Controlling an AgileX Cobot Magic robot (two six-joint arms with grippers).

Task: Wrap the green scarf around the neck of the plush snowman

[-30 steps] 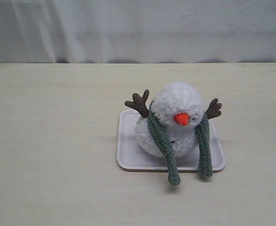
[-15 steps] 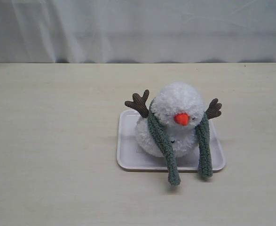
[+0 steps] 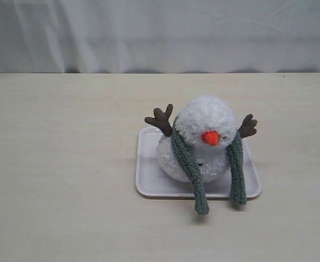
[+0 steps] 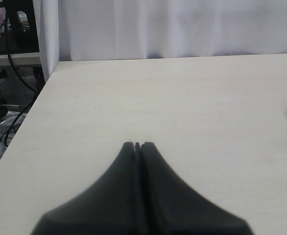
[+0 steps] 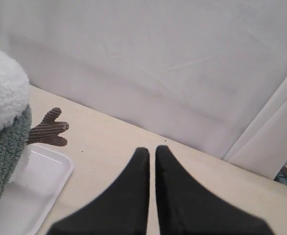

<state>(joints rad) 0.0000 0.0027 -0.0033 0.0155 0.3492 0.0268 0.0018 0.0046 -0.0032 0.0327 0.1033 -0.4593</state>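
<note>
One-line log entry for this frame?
green scarf: draped round plush snowman, ends hanging in front, uncrossed | snowman: on white tray | left gripper: shut, empty | right gripper: shut, empty

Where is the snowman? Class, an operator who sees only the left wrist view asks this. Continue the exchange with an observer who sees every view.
Observer: The snowman sits on a white tray in the middle of the table.
Operator: Is the scarf on it?
Observer: Yes. The scarf is draped round it below the head, and both ends hang down the front, uncrossed.
Operator: What about the right gripper?
Observer: The right gripper is shut, holds nothing and is clear of the snowman.
</note>
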